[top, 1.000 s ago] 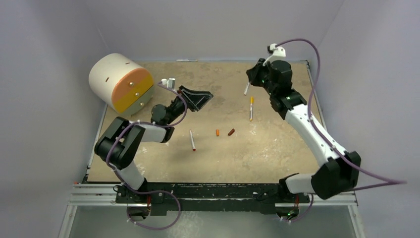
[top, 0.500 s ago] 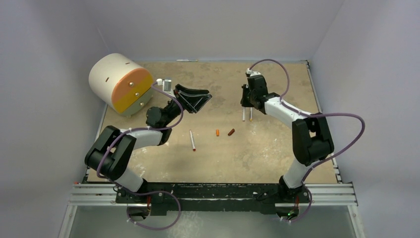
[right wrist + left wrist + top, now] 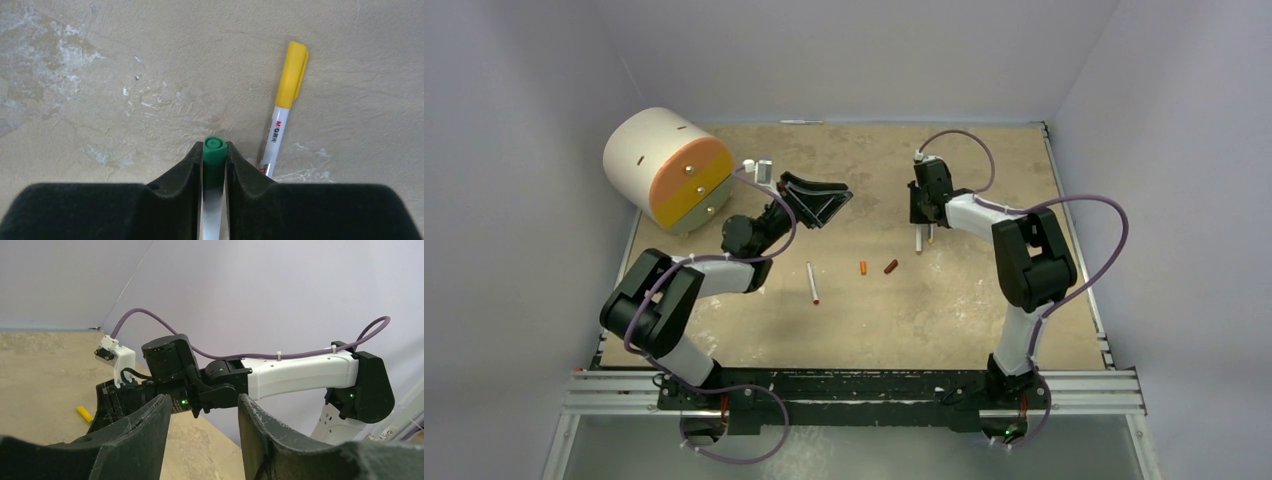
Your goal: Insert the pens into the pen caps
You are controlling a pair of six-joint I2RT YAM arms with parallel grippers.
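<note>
Thin white-barrelled pen with a green cap on its end (image 3: 213, 165) is sitting just right of centre in the upper half of the top view, where its white barrel is sticking out towards the bottom of the frame. The right gripper (image 3: 214, 150) is clamping it, the two black fingers narrow and pressing on the green cap from both sides. Just beside it, to the right in the wrist view, a white pen with a yellow cap (image 3: 282, 112) is lying flat on the sandy beige tabletop (image 3: 964, 310), apart from the fingers. Towards the frame centre, a stubby orange cap (image 3: 863, 267) and a dark red-brown cap (image 3: 891, 266) are lying near each other. Left of them, a white pen with a red tip (image 3: 812, 283) is lying alone. In the upper left, the left gripper (image 3: 834, 205) is hovering with its fingers spread wide around nothing, near a large white cylinder with an orange face (image 3: 654, 160).
</note>
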